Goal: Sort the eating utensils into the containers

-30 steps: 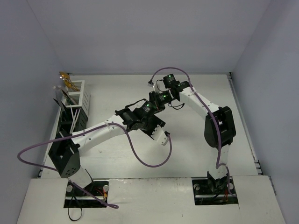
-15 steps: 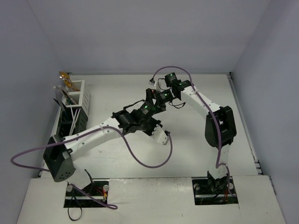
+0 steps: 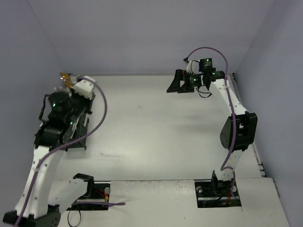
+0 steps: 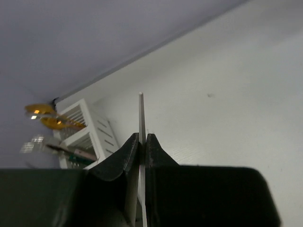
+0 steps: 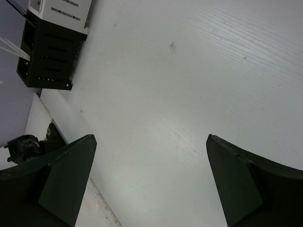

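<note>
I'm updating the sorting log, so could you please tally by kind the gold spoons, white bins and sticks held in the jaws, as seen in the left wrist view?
gold spoons: 2
white bin: 1
stick: 1
Total: 4

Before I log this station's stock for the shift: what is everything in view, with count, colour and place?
white slatted caddy: one, white, far-left table edge
black caddy: at least one, black, next to the white one
gold spoons: two, gold, sticking out at the white slatted caddy
teal-handled utensil: one, below the spoons; which bin is unclear
thin stick: one, white, tip poking past the left claw's fingertips
table: one, white
purple cables: two, purple, one along each arm
left claw: black, shut on the thin stick, above the caddy row
right claw: black, open, empty, above the table's far right
</note>
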Robot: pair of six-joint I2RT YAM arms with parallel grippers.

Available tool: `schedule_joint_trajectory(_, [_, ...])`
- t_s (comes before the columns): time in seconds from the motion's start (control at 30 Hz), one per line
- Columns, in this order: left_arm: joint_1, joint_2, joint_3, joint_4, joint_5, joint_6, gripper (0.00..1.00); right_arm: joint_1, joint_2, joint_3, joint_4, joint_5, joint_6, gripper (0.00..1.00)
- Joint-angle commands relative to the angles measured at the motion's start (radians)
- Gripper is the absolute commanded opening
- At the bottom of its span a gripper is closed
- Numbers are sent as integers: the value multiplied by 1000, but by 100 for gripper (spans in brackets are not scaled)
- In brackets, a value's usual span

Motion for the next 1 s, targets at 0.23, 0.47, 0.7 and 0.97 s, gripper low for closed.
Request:
schedule_joint_trajectory(0.23, [179,-264,-155,242,-322,-250,0,21,-17,-15,14,12,-46,99])
schedule_joint_trajectory(0.47, [293,-301,-294,375,-290,-185,0,21,-14,-29,15,-6,-53,99])
schedule_joint_trajectory(0.7, [501,-228,-360,523,-90,-252,0,21,-19,-58,15,-20,-59,98])
schedule_joint_trajectory(0.97, [709,-153,-394,597,72,-345,0,21,-11,-68,14,-26,-61,97])
